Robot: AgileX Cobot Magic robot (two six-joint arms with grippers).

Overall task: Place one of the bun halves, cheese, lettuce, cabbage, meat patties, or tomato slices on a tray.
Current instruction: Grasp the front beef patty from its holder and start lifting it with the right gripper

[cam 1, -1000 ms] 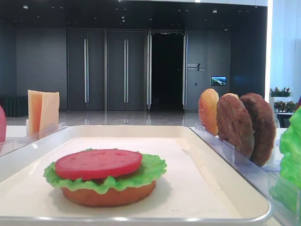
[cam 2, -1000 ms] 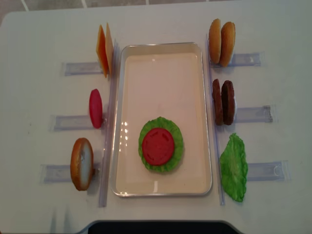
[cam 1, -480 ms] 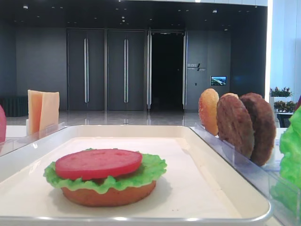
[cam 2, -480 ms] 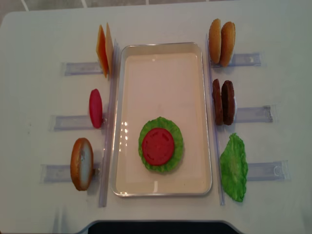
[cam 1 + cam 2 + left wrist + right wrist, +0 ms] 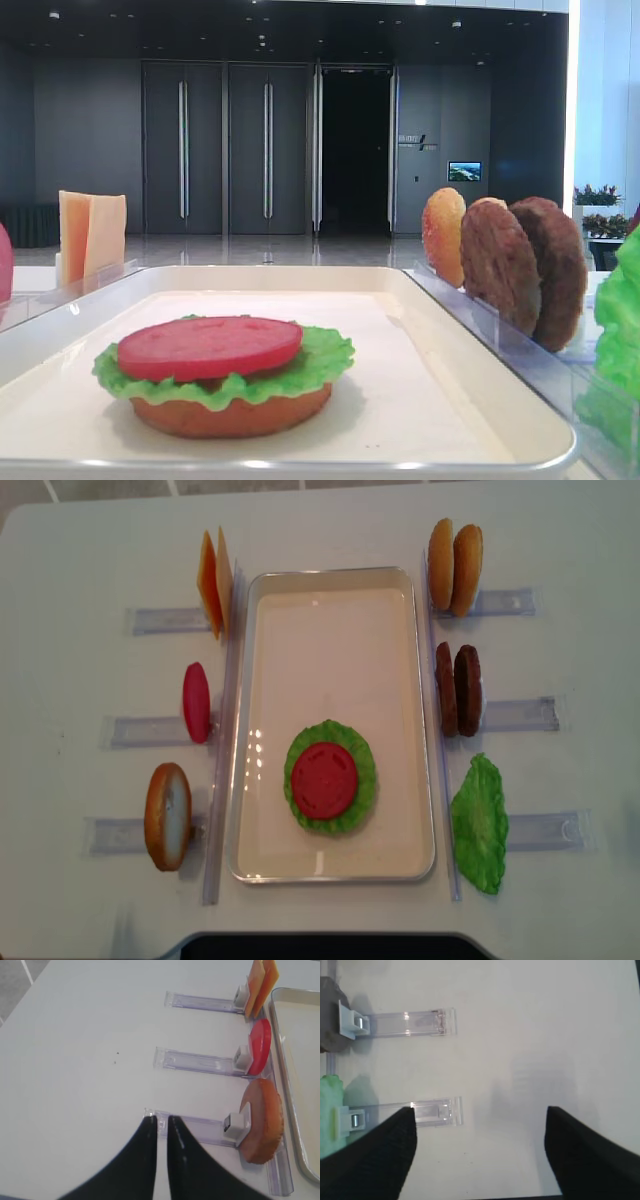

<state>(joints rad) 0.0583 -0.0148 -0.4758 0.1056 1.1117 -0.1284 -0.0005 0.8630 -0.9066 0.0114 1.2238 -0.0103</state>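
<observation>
The tray [image 5: 335,620] sits mid-table with a lettuce [image 5: 362,752] leaf and tomato [image 5: 324,780] slice stacked on a bun [image 5: 230,415]. The right gripper [image 5: 479,1152] hovers over bare table, jaws spread wide, holding nothing. The left gripper [image 5: 162,1130] is nearly clenched and empty, above a rack [image 5: 197,1126].

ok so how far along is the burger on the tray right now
Done: a bun half, lettuce and a tomato slice are stacked on the tray. In hand: nothing. The left gripper is nearly shut on air over the table, and the right gripper is open and empty. Left: the patties, cheese and remaining buns stand in their racks.
</observation>
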